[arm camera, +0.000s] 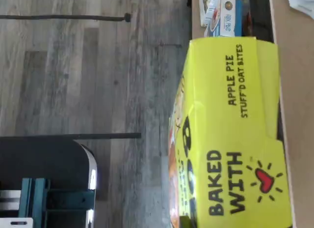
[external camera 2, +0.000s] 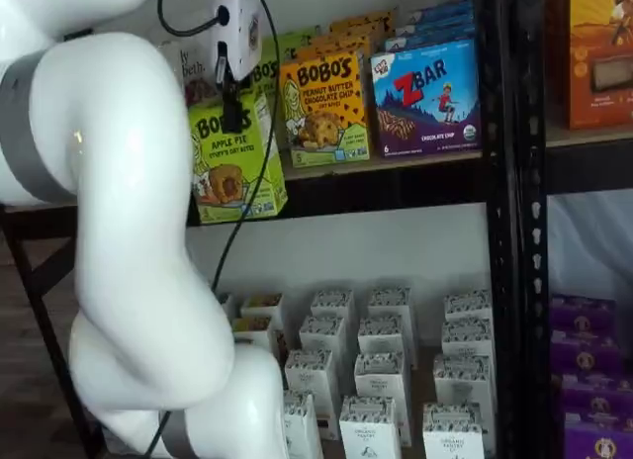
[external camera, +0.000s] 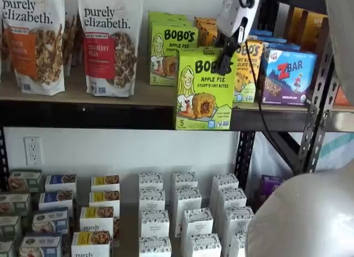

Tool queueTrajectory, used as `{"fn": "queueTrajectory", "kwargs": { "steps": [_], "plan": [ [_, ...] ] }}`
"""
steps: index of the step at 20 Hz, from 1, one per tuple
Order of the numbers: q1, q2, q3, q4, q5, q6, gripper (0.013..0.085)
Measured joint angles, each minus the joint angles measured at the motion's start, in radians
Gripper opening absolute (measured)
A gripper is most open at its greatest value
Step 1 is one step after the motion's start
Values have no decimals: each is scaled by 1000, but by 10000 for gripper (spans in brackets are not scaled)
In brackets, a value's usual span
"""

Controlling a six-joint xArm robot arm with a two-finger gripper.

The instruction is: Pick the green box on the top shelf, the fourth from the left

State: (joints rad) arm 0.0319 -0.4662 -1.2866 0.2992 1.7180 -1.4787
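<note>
Lime-green box [arm camera: 230, 134] (black lettering), upright

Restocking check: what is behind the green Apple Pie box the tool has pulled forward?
Behind the green box on the top shelf, more green Bobo's boxes stand in a row. What is behind those is hidden.

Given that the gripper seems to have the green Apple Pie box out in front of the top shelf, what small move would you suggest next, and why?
Probably a short further pull straight back, away from the shelves. The gripper is shut on the green box, which hangs in front of the top shelf, its lower edge overlapping the black front beam. Behind it, another Apple Pie box stands close, so drawing back before turning seems safest.
</note>
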Motion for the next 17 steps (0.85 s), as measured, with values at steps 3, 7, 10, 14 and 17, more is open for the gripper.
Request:
{"fn": "queueTrajectory", "kwargs": {
  "steps": [3, 7, 10, 14, 17],
  "plan": [
    [-11, -15, 20, -4, -2, -12, 290],
    [-21, -35, 53, -12, -11, -27, 290],
    [-22, -48, 76, -21, -25, -33, 290],
    [-28, -62, 107, -31, -42, -44, 290],
    [-34, -66, 124, -36, -47, -53, 290]
  ]
}}
